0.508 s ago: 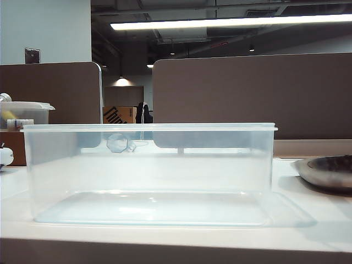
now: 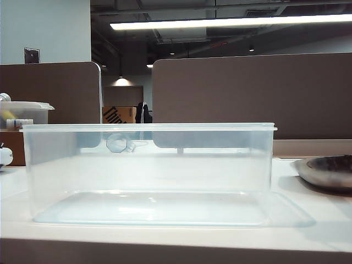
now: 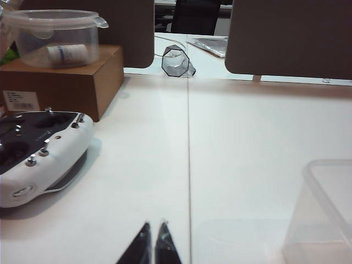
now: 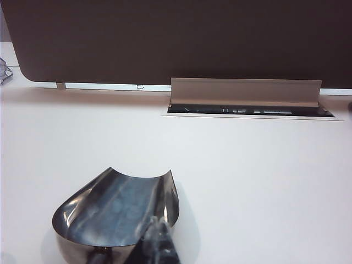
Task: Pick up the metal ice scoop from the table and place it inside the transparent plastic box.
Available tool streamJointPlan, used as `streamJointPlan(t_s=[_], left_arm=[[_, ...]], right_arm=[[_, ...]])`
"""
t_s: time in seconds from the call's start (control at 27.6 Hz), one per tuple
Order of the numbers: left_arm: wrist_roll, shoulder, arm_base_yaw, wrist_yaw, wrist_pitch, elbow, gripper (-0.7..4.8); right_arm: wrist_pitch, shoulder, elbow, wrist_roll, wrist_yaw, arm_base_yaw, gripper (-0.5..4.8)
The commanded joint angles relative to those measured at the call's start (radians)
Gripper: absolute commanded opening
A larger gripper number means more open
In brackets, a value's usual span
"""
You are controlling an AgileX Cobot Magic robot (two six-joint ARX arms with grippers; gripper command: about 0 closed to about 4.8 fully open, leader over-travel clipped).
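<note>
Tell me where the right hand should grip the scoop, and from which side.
Grip the scoop by its handle, probably from above: the trough is wide, curved and open upward. The handle is barely visible beneath the shut right hand.

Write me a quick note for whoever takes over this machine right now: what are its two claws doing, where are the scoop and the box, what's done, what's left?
Left gripper: shut, empty, above the white tabletop near a white remote controller.
Right gripper: shut, empty, just above the shiny metal ice scoop.
The scoop lies on the table, to the right of the large clear plastic box.
The box stands in the middle, empty.
Done: nothing yet.
Left: grasp the scoop, lift it, set it inside the box.
</note>
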Motion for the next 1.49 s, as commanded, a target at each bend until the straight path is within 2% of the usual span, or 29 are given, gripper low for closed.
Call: streamJointPlan(t_s=[0.04, 0.15, 0.25, 0.44, 0.51, 0.58, 0.69, 0.76, 0.83, 1.12, 1.27, 1.31, 1.38, 1.41, 1.45, 1.49], left_arm=[[0.000, 0.001, -0.064, -0.001, 0.013, -0.001, 0.21], [0.000, 0.001, -0.201, -0.009, 0.013, -0.001, 0.21], [0.000, 0.001, -0.405, -0.020, 0.013, -0.001, 0.21], [0.000, 0.012, -0.773, -0.019, 0.014, 0.000, 0.21], [0.000, 0.027, -0.886, -0.010, 0.013, 0.000, 0.21], [0.000, 0.042, -0.943, 0.035, 0.013, 0.000, 0.21], [0.000, 0.063, -0.954, 0.122, 0.012, 0.000, 0.21], [0.000, 0.068, -0.951, 0.140, 0.012, 0.000, 0.21], [0.000, 0.068, -0.946, 0.137, 0.013, 0.000, 0.21], [0.000, 0.068, -0.882, 0.138, 0.013, 0.000, 0.21], [0.000, 0.068, -0.828, 0.137, 0.013, 0.000, 0.21], [0.000, 0.068, -0.815, 0.137, 0.013, 0.000, 0.21], [0.000, 0.068, -0.796, 0.137, 0.013, 0.000, 0.21], [0.000, 0.068, -0.785, 0.137, 0.013, 0.000, 0.21], [0.000, 0.068, -0.779, 0.137, 0.013, 0.000, 0.21], [0.000, 0.068, -0.773, 0.137, 0.013, 0.000, 0.21]], right_arm=[[0.011, 0.000, -0.003, 0.004, -0.002, 0.002, -0.01], [0.011, 0.000, -0.003, 0.006, -0.002, 0.002, -0.01], [0.011, 0.000, -0.003, 0.059, -0.003, 0.002, -0.01], [0.011, 0.000, -0.002, 0.342, -0.003, 0.002, -0.01], [0.009, 0.000, -0.002, 0.466, -0.019, 0.002, 0.00], [0.001, 0.000, 0.001, 0.559, -0.066, 0.002, 0.01], [-0.050, 0.000, 0.019, 0.662, -0.120, 0.002, 0.14], [-0.121, 0.001, 0.047, 0.686, -0.156, 0.002, 0.09], [-0.193, 0.001, 0.080, 0.686, -0.164, 0.002, -0.07], [-0.415, 0.001, 0.230, 0.620, -0.178, 0.002, 0.04], [-0.491, 0.015, 0.289, 0.608, -0.174, 0.001, 1.09], [-0.511, 0.026, 0.299, 0.615, -0.182, 0.001, 1.50], [-0.534, 0.060, 0.309, 0.666, -0.229, 0.002, 2.94], [-0.526, 0.081, 0.310, 0.690, -0.276, 0.002, 3.93], [-0.514, 0.094, 0.311, 0.690, -0.314, 0.002, 4.45], [-0.499, 0.107, 0.311, 0.690, -0.344, 0.002, 4.52]])
